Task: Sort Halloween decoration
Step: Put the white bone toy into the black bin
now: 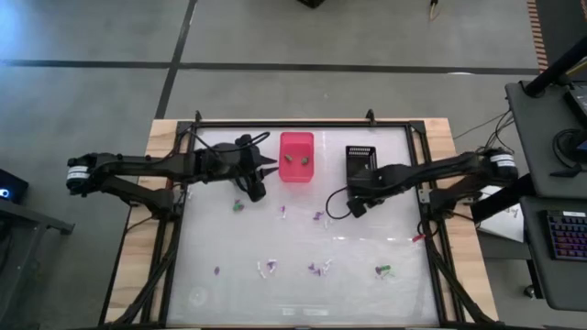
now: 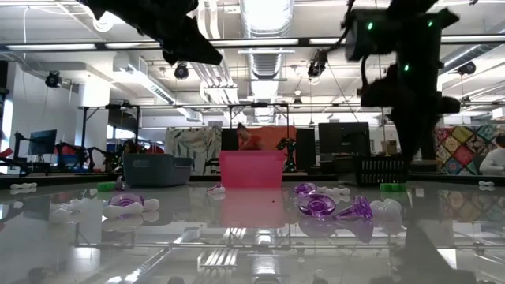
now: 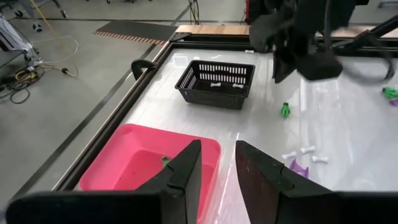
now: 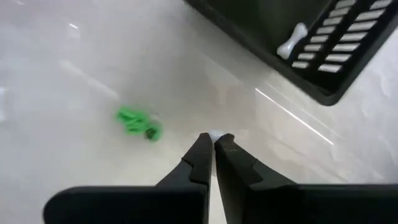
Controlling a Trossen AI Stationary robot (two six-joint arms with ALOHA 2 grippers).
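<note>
Jaws of the right gripper (image 4: 212,142) are pressed together, and a small pale bit shows right at their tips; whether it is a trinket caught between them cannot be told. That gripper hangs low over the glossy white counter (image 1: 367,302), just beside the black slotted plastic basket (image 1: 360,158), on the basket's near side. A small green trinket (image 4: 138,122) lies on the counter close beside the closed tips, not touching them. A white bone-shaped trinket (image 4: 291,43) rests inside the black basket.

The left gripper (image 3: 217,163) has its jaws a little apart with nothing between them, hovering at the edge of the pink rectangular plastic bin (image 1: 296,157), which sits beside the black basket. A tiny green piece (image 3: 165,160) lies in the pink bin.

The remaining purple, white and green trinkets (image 1: 317,269) are scattered over the counter, well away from the black basket towards the front edge. No readable writing shows.
</note>
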